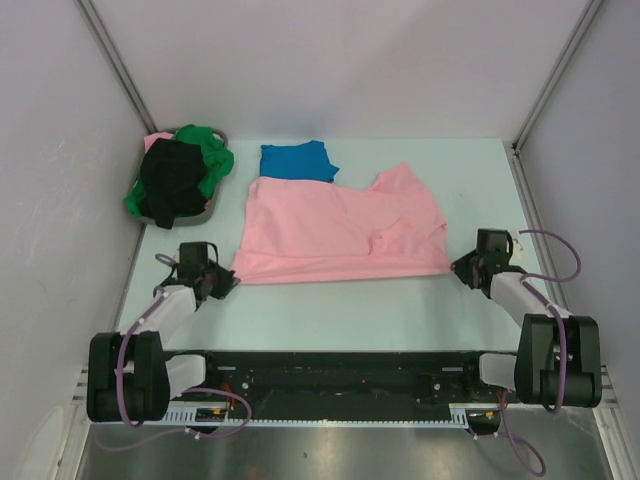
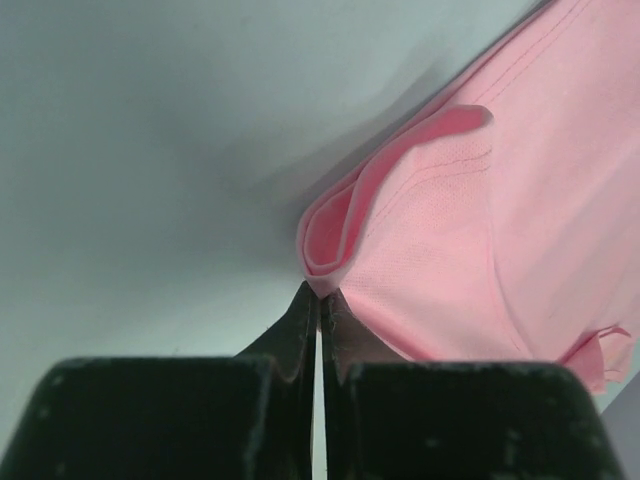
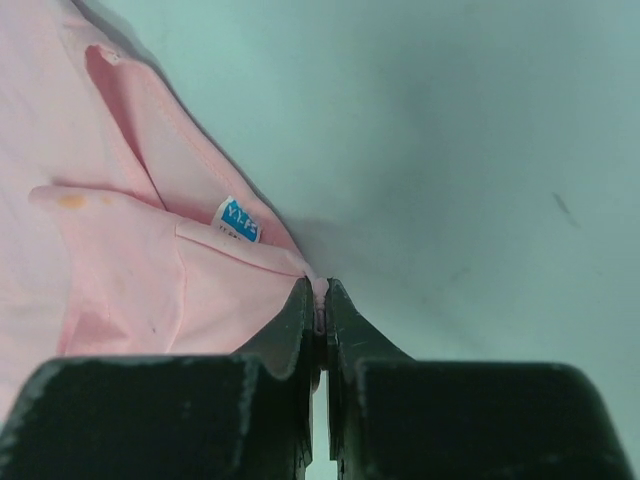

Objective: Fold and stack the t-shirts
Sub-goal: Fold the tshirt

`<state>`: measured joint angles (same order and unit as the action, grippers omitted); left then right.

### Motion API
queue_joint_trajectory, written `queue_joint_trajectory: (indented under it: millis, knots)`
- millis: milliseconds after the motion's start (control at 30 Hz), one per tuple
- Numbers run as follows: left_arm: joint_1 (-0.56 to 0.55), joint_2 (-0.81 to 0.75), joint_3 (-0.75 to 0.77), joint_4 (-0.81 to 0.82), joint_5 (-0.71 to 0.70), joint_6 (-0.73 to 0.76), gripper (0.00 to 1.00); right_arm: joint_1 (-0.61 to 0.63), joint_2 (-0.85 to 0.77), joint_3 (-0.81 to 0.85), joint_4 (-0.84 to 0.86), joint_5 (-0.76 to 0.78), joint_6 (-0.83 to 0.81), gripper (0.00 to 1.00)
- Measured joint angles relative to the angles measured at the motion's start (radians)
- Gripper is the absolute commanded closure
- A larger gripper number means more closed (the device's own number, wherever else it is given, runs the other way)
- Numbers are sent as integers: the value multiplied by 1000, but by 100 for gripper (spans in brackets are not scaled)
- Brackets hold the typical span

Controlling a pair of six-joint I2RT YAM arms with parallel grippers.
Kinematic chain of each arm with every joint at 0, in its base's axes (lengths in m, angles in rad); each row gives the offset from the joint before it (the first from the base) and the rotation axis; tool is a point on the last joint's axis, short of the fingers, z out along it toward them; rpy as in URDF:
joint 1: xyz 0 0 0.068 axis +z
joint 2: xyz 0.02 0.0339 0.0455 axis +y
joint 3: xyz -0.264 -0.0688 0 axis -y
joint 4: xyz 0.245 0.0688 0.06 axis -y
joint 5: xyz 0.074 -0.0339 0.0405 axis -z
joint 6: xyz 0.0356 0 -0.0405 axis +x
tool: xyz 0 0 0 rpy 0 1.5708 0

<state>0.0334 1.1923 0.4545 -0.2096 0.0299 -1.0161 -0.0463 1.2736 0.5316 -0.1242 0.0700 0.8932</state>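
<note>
Pale green tabletop [image 1: 330, 310] sits between white walls [image 1: 350, 60]. On it, the left gripper [image 2: 320, 300] is pressed together, pinching the folded near-left corner of the pink shirt [image 2: 440, 260]. The right gripper [image 3: 320, 297] is closed too, nipping the near-right corner just beside a small blue label [image 3: 238, 220]. Between them the pink shirt lies spread flat across the middle of the table. A folded blue shirt [image 1: 297, 160] lies at its far edge. At far left, a grey basket [image 1: 205, 212] holds the black shirt [image 1: 172, 178] and green shirt [image 1: 215, 150], heaped.
</note>
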Motion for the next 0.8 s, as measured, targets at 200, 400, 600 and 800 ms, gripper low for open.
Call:
queue_joint_trajectory:
  millis: [200, 400, 600, 800]
  knots:
    - [0, -151, -101, -47, 41, 8, 100, -26, -95, -2, -169, 5, -29, 100]
    - [-1, -376, -196, -156, 54, 6, 100, -28, -234, -48, -299, 31, -39, 100]
    - [-22, -692, -224, -315, 52, -17, 100, -29, -381, -79, -402, 45, -40, 83]
    - [-105, -771, -232, -418, 34, -58, 82, -29, -468, -93, -457, 54, -55, 0]
